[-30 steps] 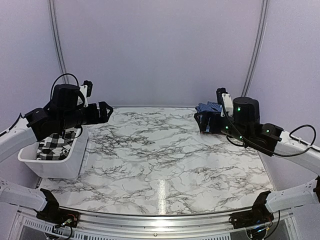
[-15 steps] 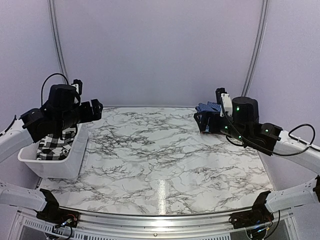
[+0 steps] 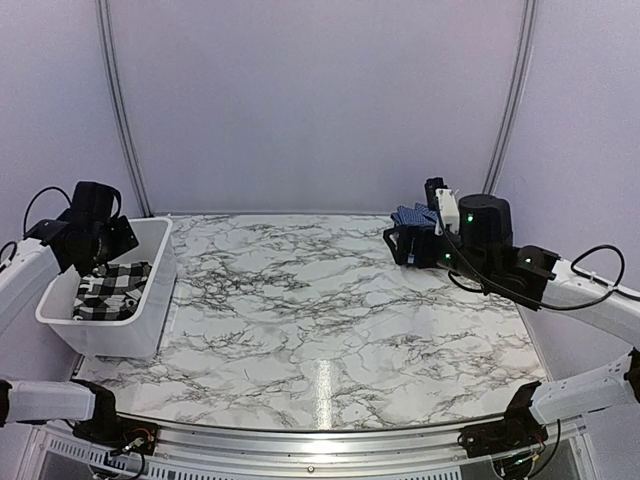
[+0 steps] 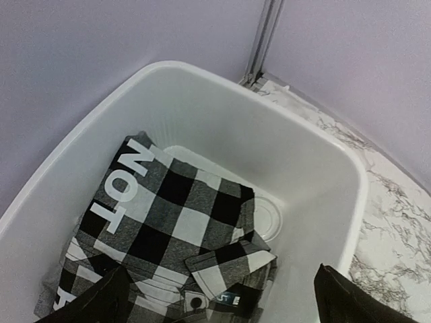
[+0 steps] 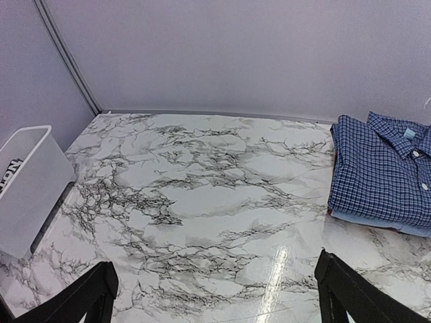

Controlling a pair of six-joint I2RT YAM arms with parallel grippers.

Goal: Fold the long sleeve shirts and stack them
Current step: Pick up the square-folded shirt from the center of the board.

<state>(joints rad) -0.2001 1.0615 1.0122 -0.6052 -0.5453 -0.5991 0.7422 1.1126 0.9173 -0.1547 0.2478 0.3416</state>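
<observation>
Black-and-white shirt (image 4: 168, 229), in the bin (image 4: 289, 155) at the table's left edge, is now overhung by the left gripper (image 4: 215, 296), swung over from the table; its jaws are spread, as are the right gripper's (image 5: 215, 296). Lifting-out is expected.

We see even, bright light and sharp views. A pale glare streak lies on the glossy grey-veined white marble bench (image 3: 322, 385).
</observation>
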